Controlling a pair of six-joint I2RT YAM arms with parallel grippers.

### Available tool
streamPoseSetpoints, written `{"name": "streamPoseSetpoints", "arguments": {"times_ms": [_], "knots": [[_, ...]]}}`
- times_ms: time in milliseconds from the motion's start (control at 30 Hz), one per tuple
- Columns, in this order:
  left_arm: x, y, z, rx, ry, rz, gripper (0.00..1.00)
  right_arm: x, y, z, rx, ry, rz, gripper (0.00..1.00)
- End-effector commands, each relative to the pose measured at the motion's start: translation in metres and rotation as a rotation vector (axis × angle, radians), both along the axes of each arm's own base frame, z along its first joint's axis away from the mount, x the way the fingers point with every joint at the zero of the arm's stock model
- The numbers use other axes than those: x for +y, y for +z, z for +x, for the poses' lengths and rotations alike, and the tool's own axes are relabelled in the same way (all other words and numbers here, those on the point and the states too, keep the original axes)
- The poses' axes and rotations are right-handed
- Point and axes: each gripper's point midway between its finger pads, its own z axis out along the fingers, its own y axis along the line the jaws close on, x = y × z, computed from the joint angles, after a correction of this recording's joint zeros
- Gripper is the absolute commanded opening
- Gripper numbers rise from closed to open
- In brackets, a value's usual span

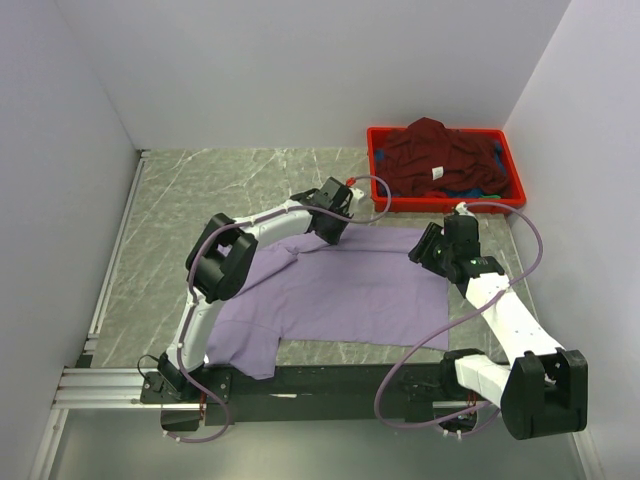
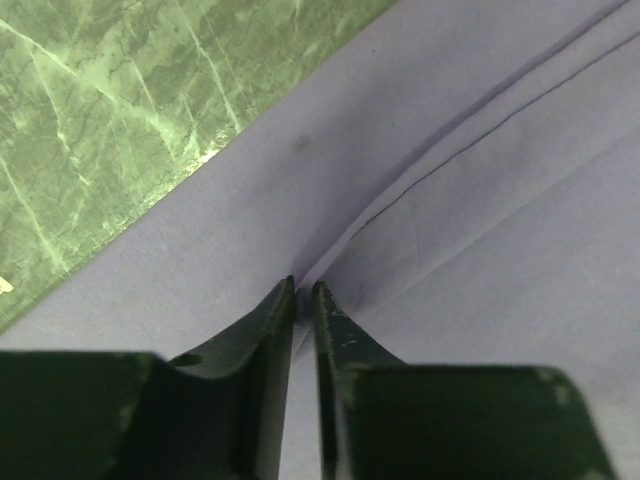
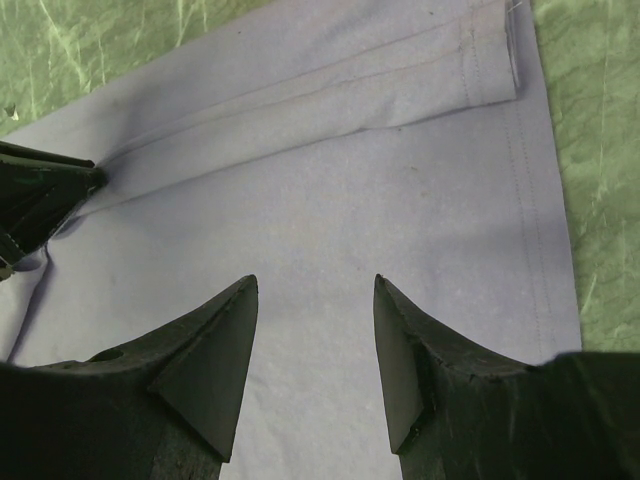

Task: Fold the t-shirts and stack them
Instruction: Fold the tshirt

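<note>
A lavender t-shirt point(image 1: 340, 290) lies spread flat on the table, a sleeve hanging toward the near left. My left gripper point(image 1: 333, 236) is down on its far edge; in the left wrist view its jaws point(image 2: 303, 286) stand almost together with a raised crease of the lavender cloth point(image 2: 450, 200) pinched between the tips. My right gripper point(image 1: 424, 252) hovers over the shirt's right side, open point(image 3: 315, 282), with only flat cloth point(image 3: 330, 170) showing between its fingers. A maroon t-shirt point(image 1: 440, 155) with a small white label lies heaped in the crate.
The red plastic crate point(image 1: 375, 170) stands at the back right against the wall, with bits of blue cloth under the maroon heap. Green marble tabletop point(image 1: 200, 200) shows left of the shirt. White walls close in three sides. The left gripper's fingers point(image 3: 40, 195) show in the right wrist view.
</note>
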Motion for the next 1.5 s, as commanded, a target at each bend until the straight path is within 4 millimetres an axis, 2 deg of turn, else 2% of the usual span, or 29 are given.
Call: {"name": "streamPoseSetpoints", "arguments": {"times_ms": [0,133,233,400,667,967,1100,1167,1200,1267,1333,1467], "knots": [[-0.014,0.012,0.005,-0.042,-0.041,-0.033,0.18,-0.002,0.003,0.000,-0.024,0.001,-0.020,0.57],[-0.016,0.021,0.001,-0.052,-0.061,-0.047,0.07,-0.002,0.003,0.000,-0.024,0.002,-0.019,0.57],[-0.018,0.031,-0.005,-0.062,-0.091,-0.057,0.03,-0.005,0.004,0.000,-0.030,-0.005,-0.030,0.57],[-0.018,0.050,-0.017,-0.097,-0.157,-0.074,0.03,-0.007,0.006,0.001,-0.038,-0.016,-0.038,0.57],[-0.014,0.051,-0.042,-0.097,-0.240,-0.087,0.07,-0.019,0.006,0.006,-0.048,-0.087,-0.069,0.57],[-0.014,0.030,-0.072,-0.060,-0.329,-0.066,0.17,-0.031,0.000,0.018,-0.041,-0.158,-0.062,0.57],[-0.011,0.023,-0.084,-0.039,-0.345,-0.066,0.28,-0.033,0.001,0.028,-0.047,-0.171,-0.027,0.57],[-0.010,0.021,-0.088,-0.042,-0.358,-0.055,0.36,-0.034,-0.002,0.030,-0.038,-0.178,-0.016,0.57],[-0.009,0.019,-0.093,-0.037,-0.366,-0.049,0.43,-0.034,-0.002,0.032,-0.041,-0.179,-0.012,0.57],[-0.009,0.018,-0.097,-0.030,-0.372,-0.052,0.48,-0.035,-0.005,0.034,-0.032,-0.182,-0.010,0.57],[-0.011,0.020,-0.100,-0.029,-0.375,-0.062,0.57,-0.035,-0.006,0.036,-0.028,-0.180,-0.008,0.56],[-0.015,0.035,-0.100,-0.041,-0.363,-0.099,0.63,-0.031,0.000,0.042,-0.035,-0.162,0.011,0.56]]}}
